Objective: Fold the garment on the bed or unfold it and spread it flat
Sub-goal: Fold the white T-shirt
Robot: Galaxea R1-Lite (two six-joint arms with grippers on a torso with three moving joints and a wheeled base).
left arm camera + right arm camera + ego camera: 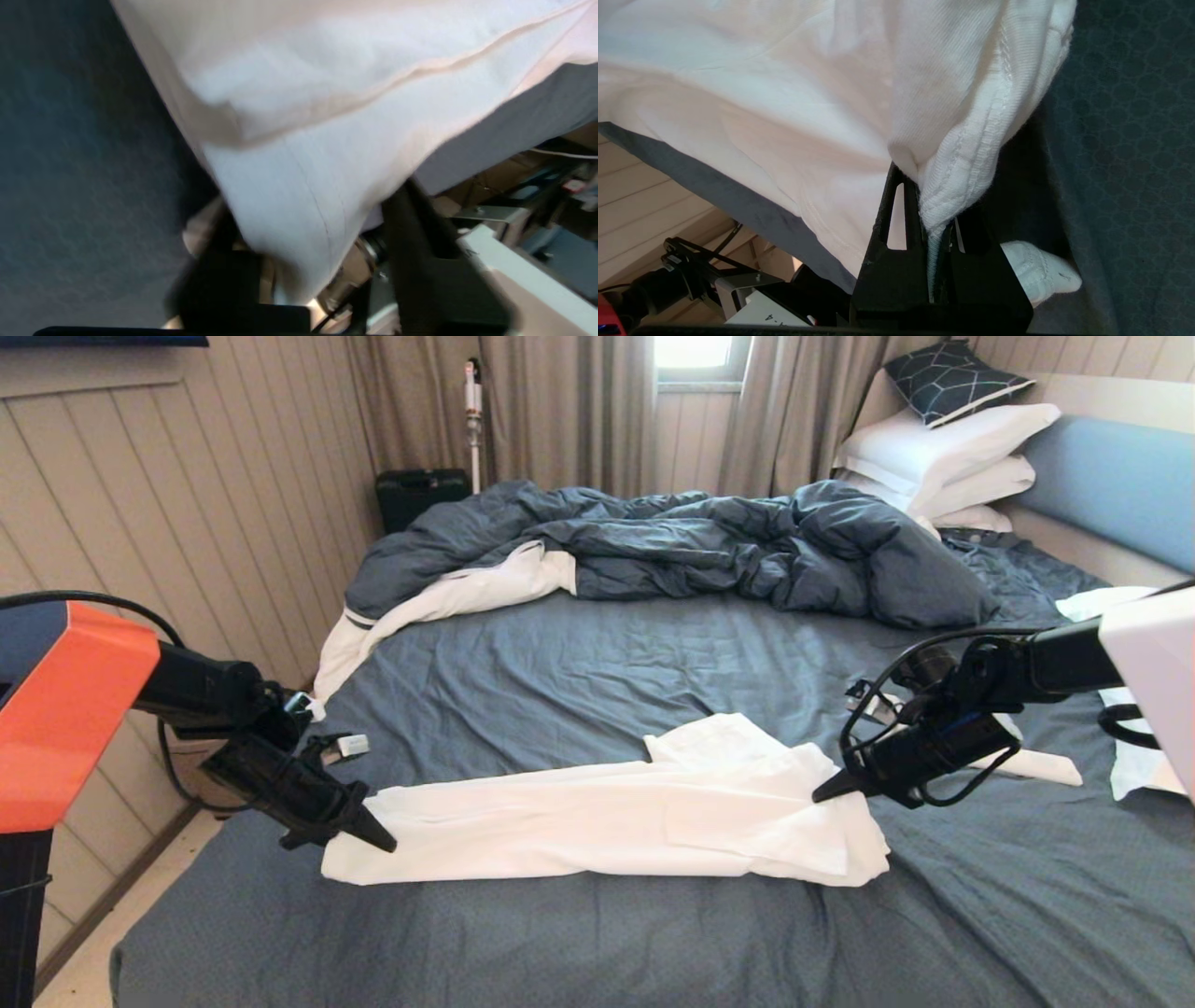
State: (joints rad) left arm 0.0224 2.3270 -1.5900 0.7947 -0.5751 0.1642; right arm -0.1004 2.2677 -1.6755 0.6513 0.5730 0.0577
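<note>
The garment (607, 817), a white T-shirt, lies as a long folded strip across the near part of the bed (597, 653). Its chest print is hidden. My left gripper (381, 842) is at the strip's left end. In the left wrist view its fingers (411, 219) stand apart, open, with a hemmed corner of the garment (303, 210) lying between them. At the strip's right end is my right gripper (822, 793). In the right wrist view the right gripper (931, 205) is shut on a ribbed, stitched edge of the garment (962, 158).
A rumpled dark-blue duvet (653, 541) fills the far half of the bed. White pillows (943, 457) are stacked by the light-blue headboard (1111, 485). More white cloth (1134, 756) lies at the right, under my right arm. A panelled wall (187, 523) runs along the left.
</note>
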